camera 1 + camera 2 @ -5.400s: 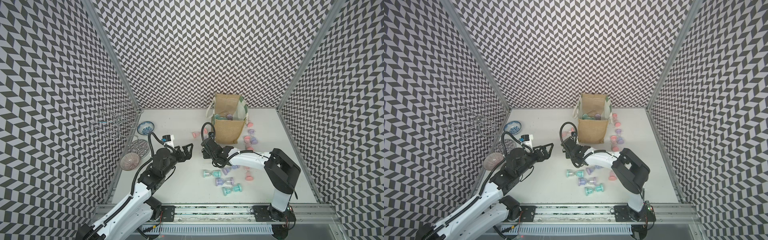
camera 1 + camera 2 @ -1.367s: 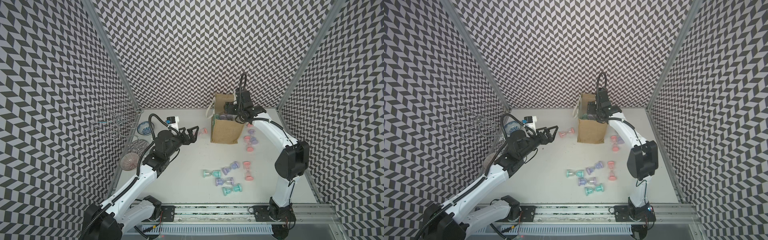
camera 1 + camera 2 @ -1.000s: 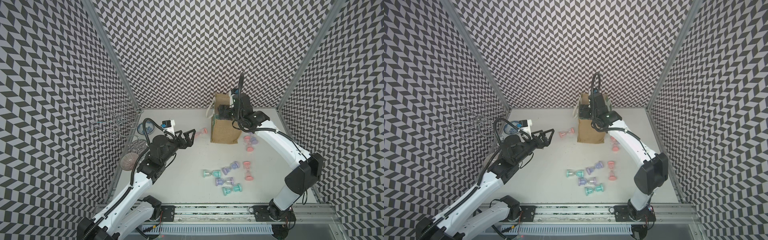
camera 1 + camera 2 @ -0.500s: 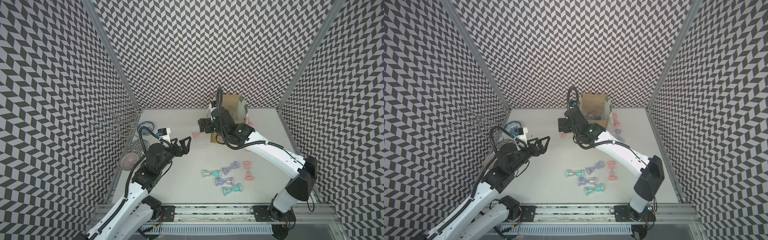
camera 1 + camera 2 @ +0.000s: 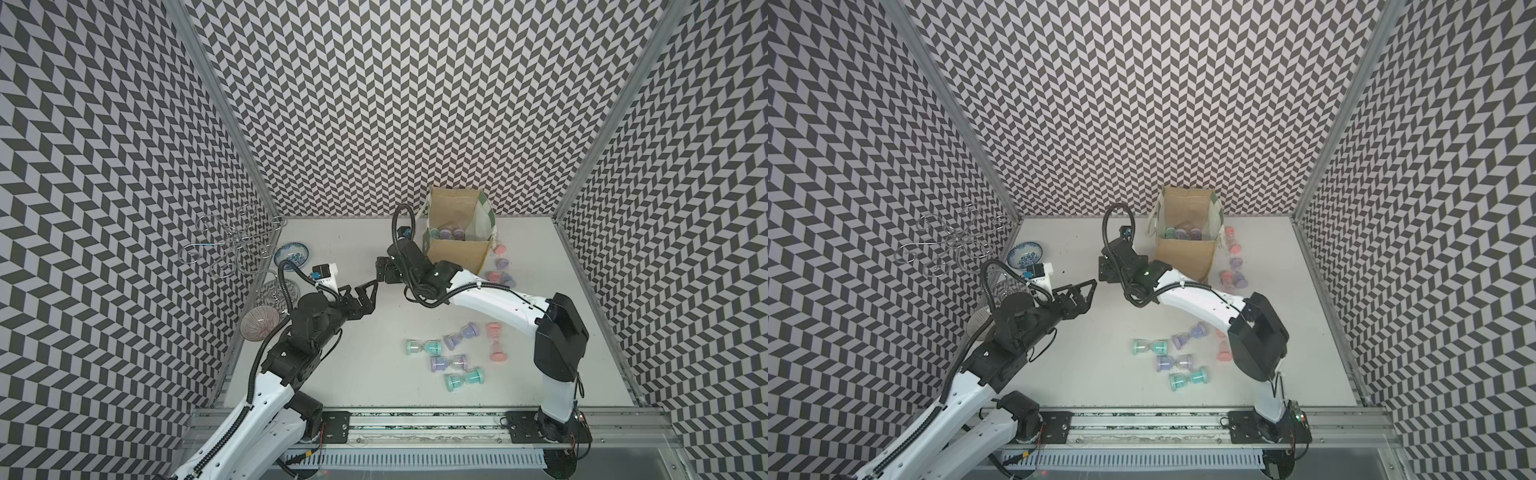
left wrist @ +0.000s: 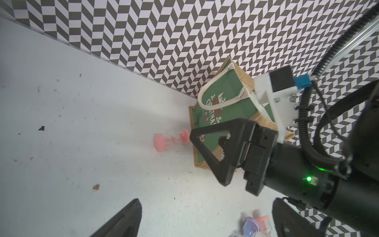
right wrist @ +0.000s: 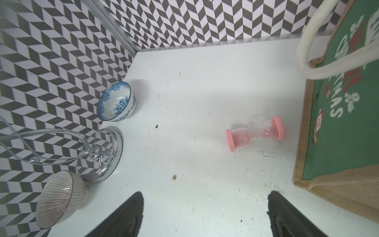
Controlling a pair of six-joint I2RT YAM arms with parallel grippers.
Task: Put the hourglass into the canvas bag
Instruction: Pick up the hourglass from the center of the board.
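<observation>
Two grippers hang spread wide and empty, mid-frame in a top view: the left gripper [image 5: 369, 297] and the right gripper [image 5: 384, 276], nearly tip to tip. Under the right one, the pink plastic hourglass [image 7: 255, 136] lies on its side on the white table [image 7: 194, 92], just beside the green panel of the tan burlap canvas bag [image 5: 456, 254], which stands upper centre.

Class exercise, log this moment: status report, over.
Left gripper, right gripper open, empty. Pink hourglass lying beside canvas bag, ahead of right gripper. Left gripper close alongside.

Pink hourglass [image 7: 255, 134] on its side — just beside the green panel of the upright canvas bag [image 7: 338, 133]
</observation>
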